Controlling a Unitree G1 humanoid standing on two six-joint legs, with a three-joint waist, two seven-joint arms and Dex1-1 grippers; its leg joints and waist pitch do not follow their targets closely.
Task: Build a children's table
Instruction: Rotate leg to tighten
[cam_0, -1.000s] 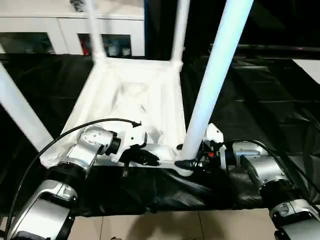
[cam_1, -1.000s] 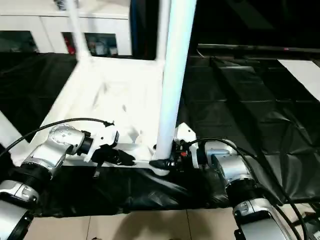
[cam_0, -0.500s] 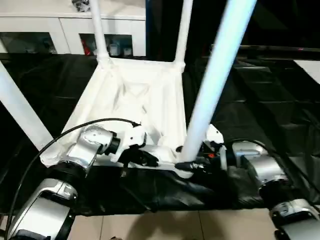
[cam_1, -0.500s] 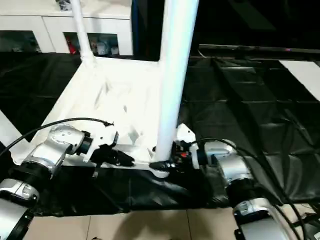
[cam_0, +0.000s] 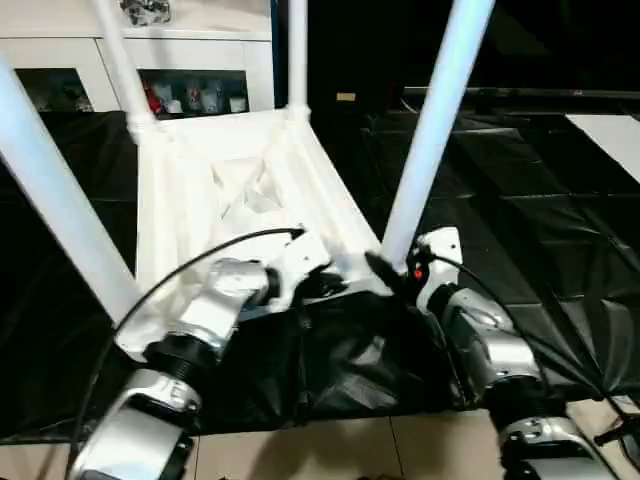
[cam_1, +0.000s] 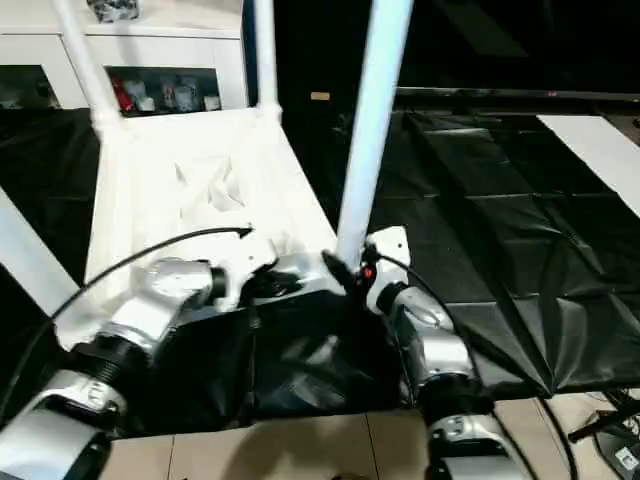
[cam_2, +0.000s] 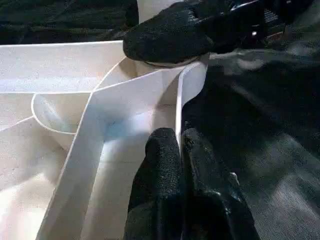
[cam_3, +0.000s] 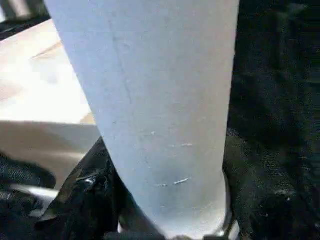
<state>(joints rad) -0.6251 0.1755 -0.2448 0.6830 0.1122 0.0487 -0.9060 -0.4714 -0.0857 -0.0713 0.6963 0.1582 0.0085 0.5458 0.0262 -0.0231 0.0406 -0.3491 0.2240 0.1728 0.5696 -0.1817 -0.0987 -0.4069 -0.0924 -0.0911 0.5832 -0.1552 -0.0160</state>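
The children's table stands upside down on a black cloth. Its white ribbed tabletop (cam_0: 200, 180) faces up and all the tube legs rise from the corner sockets. My left gripper (cam_0: 325, 285) is shut on the tabletop's thin near rim (cam_2: 178, 115), one black finger (cam_2: 162, 165) on each side of the wall. My right gripper (cam_0: 385, 268) is shut on the foot of the near right leg (cam_0: 430, 130), just above its socket. That leg (cam_3: 160, 100) stands close before the right wrist. The near left leg (cam_0: 50, 190) leans at the left edge.
A white cabinet (cam_0: 60, 60) with glass doors stands behind the table. The black cloth (cam_0: 520, 180) spreads to the right and lies bunched (cam_0: 360, 360) between my forearms. Tiled floor (cam_0: 330, 450) shows at the near edge, and a white sheet (cam_0: 610, 130) at the far right.
The tabletop has turned, and its near right corner with my right gripper has moved away from me. Both grips have held. The camera has also shifted.
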